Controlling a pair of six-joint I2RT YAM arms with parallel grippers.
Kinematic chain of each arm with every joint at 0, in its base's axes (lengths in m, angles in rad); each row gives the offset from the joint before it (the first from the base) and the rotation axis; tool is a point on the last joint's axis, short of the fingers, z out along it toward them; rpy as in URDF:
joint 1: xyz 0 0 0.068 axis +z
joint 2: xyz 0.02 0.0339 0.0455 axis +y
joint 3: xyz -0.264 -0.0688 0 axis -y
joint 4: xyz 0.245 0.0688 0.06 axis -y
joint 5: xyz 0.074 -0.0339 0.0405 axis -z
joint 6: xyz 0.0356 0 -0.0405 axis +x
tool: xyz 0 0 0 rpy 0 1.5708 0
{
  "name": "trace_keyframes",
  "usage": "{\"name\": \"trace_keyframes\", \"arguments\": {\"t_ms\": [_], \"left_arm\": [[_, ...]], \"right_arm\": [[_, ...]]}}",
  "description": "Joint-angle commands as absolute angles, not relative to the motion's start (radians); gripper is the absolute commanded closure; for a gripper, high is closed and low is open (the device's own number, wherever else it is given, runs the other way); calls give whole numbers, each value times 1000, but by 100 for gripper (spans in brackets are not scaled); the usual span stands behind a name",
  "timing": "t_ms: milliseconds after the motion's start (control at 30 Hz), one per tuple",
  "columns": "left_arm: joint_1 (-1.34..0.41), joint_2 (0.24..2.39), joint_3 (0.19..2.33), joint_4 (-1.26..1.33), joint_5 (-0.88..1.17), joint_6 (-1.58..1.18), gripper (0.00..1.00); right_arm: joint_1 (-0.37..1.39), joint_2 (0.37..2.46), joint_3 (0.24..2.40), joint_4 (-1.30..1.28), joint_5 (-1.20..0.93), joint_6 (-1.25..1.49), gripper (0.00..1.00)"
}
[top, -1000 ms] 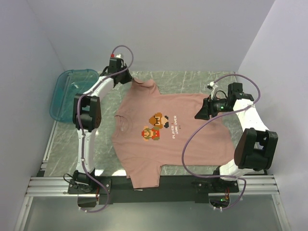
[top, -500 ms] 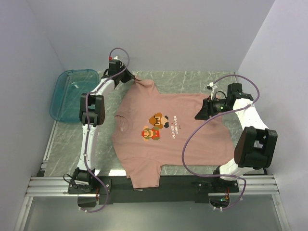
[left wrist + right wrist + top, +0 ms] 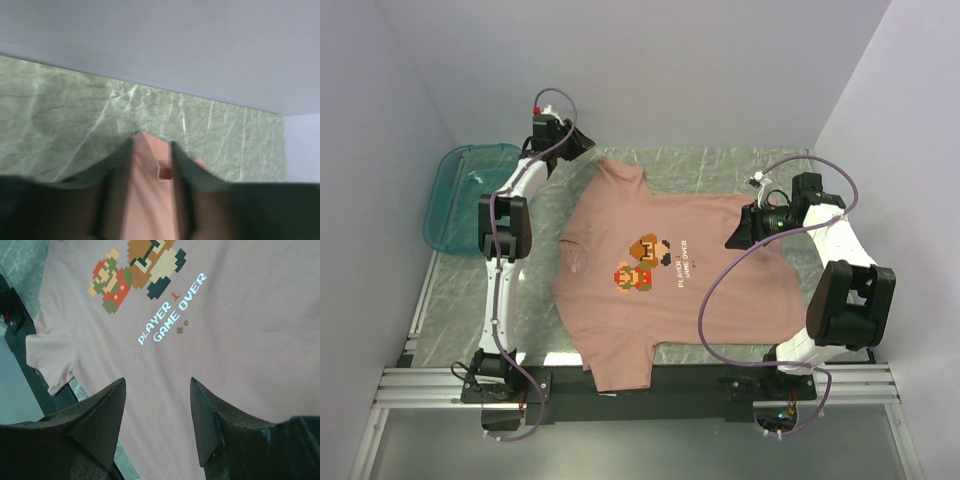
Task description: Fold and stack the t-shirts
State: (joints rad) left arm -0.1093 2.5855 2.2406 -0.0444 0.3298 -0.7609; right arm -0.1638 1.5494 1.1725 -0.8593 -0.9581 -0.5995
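Left fingers (image 3: 117,167) — narrow gap with pink cloth showing in it; cannot tell whether they pinch it. They sit at the tip of the far sleeve of the t-shirt (image 3: 660,290). Right fingers (image 3: 100,415) — wide apart, nothing between them, over the pink cloth near its far hem corner, with the white lettering (image 3: 172,307) ahead. The t-shirt lies flat, print up, on the green surface (image 3: 720,170).

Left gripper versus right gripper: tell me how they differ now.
The left gripper has its fingers close together; the right gripper has them wide apart. The left gripper sits at the far sleeve of the t-shirt; the right gripper hovers by its hem, facing the print. Both frame pink cloth.
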Motion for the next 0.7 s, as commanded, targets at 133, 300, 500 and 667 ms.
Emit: {"name": "trace_keyframes", "arguments": {"t_ms": [133,300,500,667], "left_arm": [[-89,2496,2257,-175,334,-603,75],[-103,2539,2266,-175,409,-549,59],[-120,2577,2278,-126,465,-509,47],[-126,2609,2307,-129,442,-517,52]], "right_arm": [[-170,1563,1204,-847,-956,-598,39],[-172,1566,1206,-850,-956,-601,39],[-172,1566,1210,-857,-962,-607,39],[-170,1569,1218,-873,-966,-620,39]]}}
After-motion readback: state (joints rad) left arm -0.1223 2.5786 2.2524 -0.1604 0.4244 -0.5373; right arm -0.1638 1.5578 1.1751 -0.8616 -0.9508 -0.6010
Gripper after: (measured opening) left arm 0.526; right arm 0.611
